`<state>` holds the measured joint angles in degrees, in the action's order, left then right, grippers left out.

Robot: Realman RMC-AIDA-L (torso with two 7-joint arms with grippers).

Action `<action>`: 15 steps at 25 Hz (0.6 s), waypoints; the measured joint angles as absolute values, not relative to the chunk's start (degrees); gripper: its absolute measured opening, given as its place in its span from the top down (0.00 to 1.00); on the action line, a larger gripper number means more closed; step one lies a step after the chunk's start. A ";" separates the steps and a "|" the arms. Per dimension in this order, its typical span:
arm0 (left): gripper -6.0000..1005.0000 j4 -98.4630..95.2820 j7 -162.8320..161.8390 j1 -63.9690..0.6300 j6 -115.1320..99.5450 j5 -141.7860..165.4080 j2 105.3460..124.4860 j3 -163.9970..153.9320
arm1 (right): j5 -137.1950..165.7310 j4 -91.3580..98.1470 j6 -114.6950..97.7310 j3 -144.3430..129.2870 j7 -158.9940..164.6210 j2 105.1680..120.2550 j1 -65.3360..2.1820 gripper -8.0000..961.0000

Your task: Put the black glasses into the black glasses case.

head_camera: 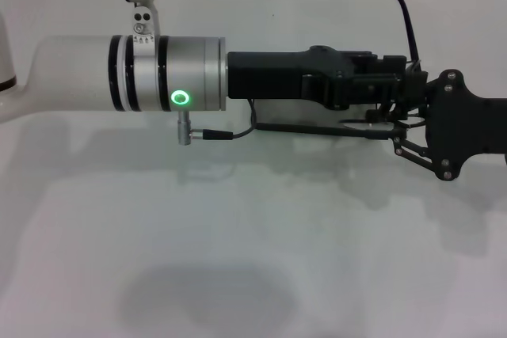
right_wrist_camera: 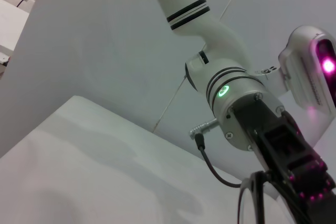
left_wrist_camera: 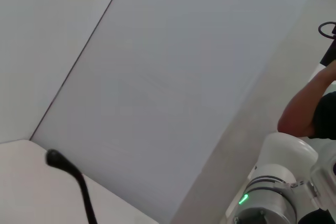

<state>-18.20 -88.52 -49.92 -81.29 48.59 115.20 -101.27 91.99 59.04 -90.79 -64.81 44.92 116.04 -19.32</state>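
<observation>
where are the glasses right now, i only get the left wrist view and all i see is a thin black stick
Observer: Head view shows the glasses up off the table, where the left gripper and right gripper meet.
Operator: so what is the stick
Observer: One temple arm, standing up from that spot. The other runs along under the left arm.
Operator: case in sight anywhere
Observer: No, none of the three views shows it.
</observation>
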 joint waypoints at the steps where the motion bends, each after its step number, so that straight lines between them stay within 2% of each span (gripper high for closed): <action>1: 0.45 -18.20 -88.53 -49.99 -81.29 48.60 115.23 -101.30 | 91.98 59.00 -90.78 -64.81 44.47 116.05 -19.27 0.87; 15: 0.45 -18.19 -88.10 -48.48 -81.31 49.09 115.09 -95.61 | 91.27 58.63 -90.93 -64.84 42.64 116.10 -18.30 0.87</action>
